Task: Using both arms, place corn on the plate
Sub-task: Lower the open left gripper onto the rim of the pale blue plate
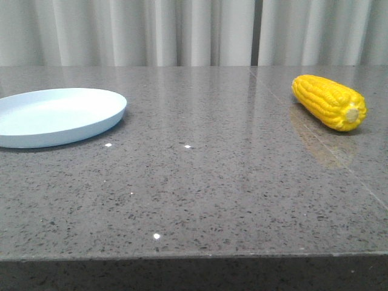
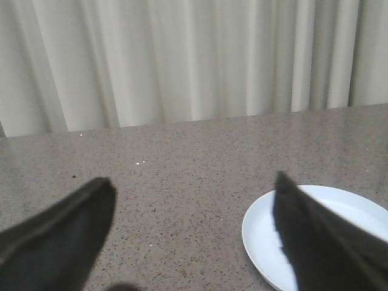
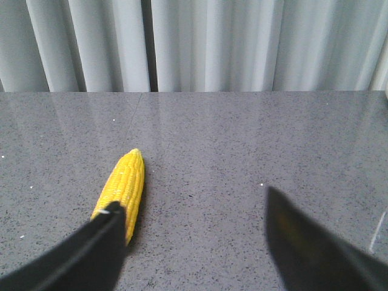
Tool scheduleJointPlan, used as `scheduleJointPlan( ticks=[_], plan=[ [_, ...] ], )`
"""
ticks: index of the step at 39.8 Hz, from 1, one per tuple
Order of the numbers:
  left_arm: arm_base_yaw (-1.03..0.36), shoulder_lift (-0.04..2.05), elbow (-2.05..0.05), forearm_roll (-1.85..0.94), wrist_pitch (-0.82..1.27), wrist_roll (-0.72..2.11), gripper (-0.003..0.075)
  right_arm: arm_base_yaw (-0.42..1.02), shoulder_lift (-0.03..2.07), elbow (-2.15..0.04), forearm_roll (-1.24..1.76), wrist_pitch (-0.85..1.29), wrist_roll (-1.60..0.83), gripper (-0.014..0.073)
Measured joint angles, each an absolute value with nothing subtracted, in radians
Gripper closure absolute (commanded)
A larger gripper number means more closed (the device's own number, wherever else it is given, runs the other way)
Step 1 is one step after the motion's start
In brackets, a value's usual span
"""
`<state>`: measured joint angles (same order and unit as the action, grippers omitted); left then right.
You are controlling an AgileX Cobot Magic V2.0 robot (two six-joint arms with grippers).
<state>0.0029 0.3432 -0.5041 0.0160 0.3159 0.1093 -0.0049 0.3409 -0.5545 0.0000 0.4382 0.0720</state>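
The yellow corn (image 1: pixel 330 101) lies on the grey table at the right, pale stub end toward the front. The pale blue plate (image 1: pixel 57 115) sits at the left, empty. Neither gripper shows in the front view. In the left wrist view my left gripper (image 2: pixel 194 185) is open and empty, with the plate (image 2: pixel 267 233) partly behind one dark finger (image 2: pixel 315 242). In the right wrist view my right gripper (image 3: pixel 193 203) is open and empty above the table; the corn (image 3: pixel 124 185) lies just beyond one finger (image 3: pixel 91 254), which hides its near end.
The grey speckled stone table (image 1: pixel 200 182) has its front edge near the bottom of the front view. Pale curtains (image 1: pixel 182 30) hang behind the table's far edge. A seam in the tabletop runs past the corn at the right.
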Motion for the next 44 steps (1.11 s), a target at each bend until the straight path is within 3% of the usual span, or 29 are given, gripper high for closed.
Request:
scheduleJointPlan(
  ticks=[9, 18, 44],
  plan=[
    [0.003, 0.343, -0.504, 0.016, 0.316, 0.109, 0.0153, -0.005, 0.341, -0.555, 0.0, 0.438, 0.072, -0.0056],
    [0.003, 0.433, -0.536, -0.009, 0.336, 0.109, 0.0154, -0.005, 0.341, -0.555, 0.0, 0.438, 0.072, -0.0056],
    [-0.074, 1.297, -1.051, -0.114, 0.745, 0.133, 0.0155, -0.005, 0.341, -0.555, 0.0, 0.438, 0.072, -0.0056]
  ],
)
